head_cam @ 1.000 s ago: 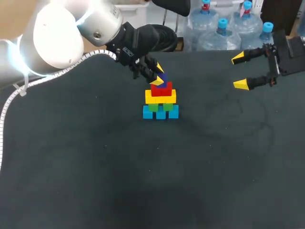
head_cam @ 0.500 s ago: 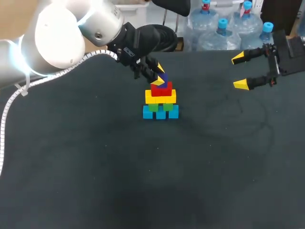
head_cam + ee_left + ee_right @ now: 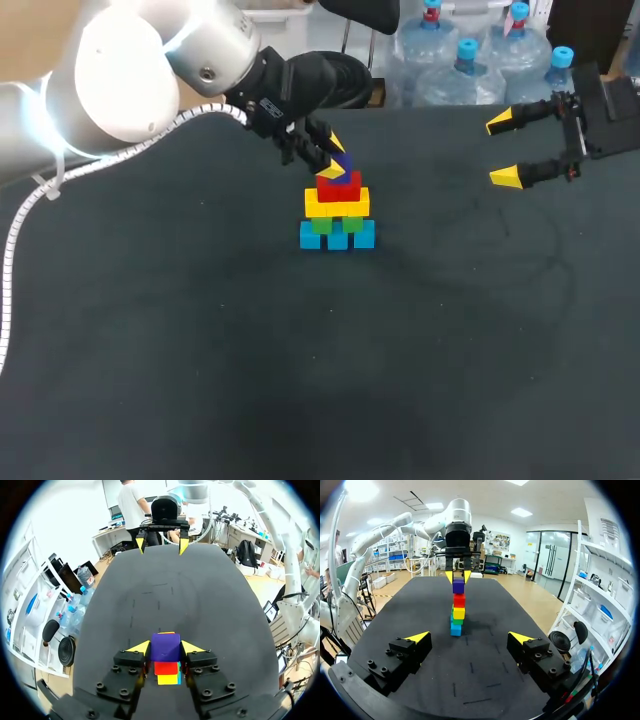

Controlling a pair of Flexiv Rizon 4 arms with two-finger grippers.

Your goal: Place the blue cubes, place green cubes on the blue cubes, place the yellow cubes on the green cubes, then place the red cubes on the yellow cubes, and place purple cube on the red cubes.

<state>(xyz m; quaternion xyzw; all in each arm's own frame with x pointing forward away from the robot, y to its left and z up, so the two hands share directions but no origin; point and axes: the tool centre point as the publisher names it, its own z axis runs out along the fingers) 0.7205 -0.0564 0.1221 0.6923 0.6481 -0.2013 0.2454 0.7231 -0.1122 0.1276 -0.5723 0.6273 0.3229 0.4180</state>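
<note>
Your left pincer [image 3: 333, 158] is pinching the purple cube [image 3: 342, 164] from two sides. In the left wrist view both yellow tips lie against the cube's faces. The cube sits at the very top of the stack [image 3: 456, 614], directly over the red cubes [image 3: 339, 186]. From the right wrist view its underside looks to be resting on them, though a hairline gap can't be ruled out.

The grip comes in from the far left side and high, so the fingers clear the layers beneath and touch nothing but the top piece.

Below, the order reads as the task wants:
- The blue cubes [image 3: 337, 237] stand on the table [image 3: 300, 380] as the wide base.
- The green cubes [image 3: 322, 226] rest on the blue ones.
- The yellow cubes [image 3: 337, 203] rest on the green ones.
- The red cubes come above those.

Each layer is narrower than the base, which keeps the weight centred and gives the column some tolerance.

Your right pincer [image 3: 503, 150] hangs spread, with nothing between its tips, over the far right of the table and well apart from the stack. It is sensibly parked where it can't bump anything.

You appear to be at the last step. What's left, I'd judge, is to let go cleanly. Part the fingers evenly so neither drags the purple cube sideways, then lift away straight. A column this tall could topple from a small nudge.
</note>
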